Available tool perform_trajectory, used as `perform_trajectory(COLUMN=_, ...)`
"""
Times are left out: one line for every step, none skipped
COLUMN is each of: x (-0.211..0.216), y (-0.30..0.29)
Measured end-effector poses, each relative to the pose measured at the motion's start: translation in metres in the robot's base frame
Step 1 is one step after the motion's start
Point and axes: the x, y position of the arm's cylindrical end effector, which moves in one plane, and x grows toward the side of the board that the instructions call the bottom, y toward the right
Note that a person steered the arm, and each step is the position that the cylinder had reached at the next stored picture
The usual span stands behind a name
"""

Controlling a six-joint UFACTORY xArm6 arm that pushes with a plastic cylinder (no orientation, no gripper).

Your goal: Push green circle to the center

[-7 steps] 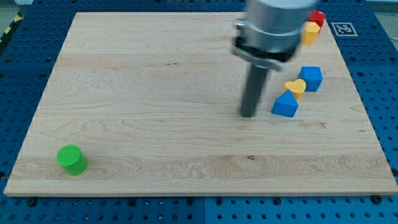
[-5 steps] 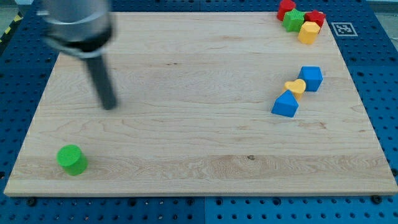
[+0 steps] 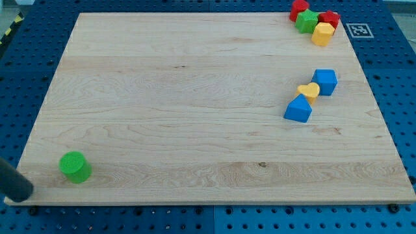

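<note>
The green round block [image 3: 75,167] sits near the bottom-left corner of the pale wooden worktop [image 3: 195,117]. The dark rod's tip [image 3: 21,192] rests just left of it, apart; the rod carries no jaws.

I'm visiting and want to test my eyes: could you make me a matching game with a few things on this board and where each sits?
Things:
1. green circle
2. my tip
3. yellow heart
4. red, green and yellow cluster

Places:
A. view's top right corner
B. bottom left edge, left of the circle
C. between two blue blocks
D. bottom left area of the board

Pairs: 1-D, 2-B, 3-C, 4-A
</note>
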Motion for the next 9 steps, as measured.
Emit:
perform_trajectory(x=-0.001, y=0.029)
perform_trajectory(x=-0.018, y=0.029)
perform_trajectory(x=-0.028, y=0.035)
perform_trajectory(x=-0.030, y=0.057)
perform_trajectory(x=-0.049, y=0.067)
perform_trajectory(x=-0.055, y=0.079)
perform_trajectory(x=-0.062, y=0.108)
perform_trajectory(x=-0.085, y=0.144)
perform_trajectory(x=-0.107, y=0.181)
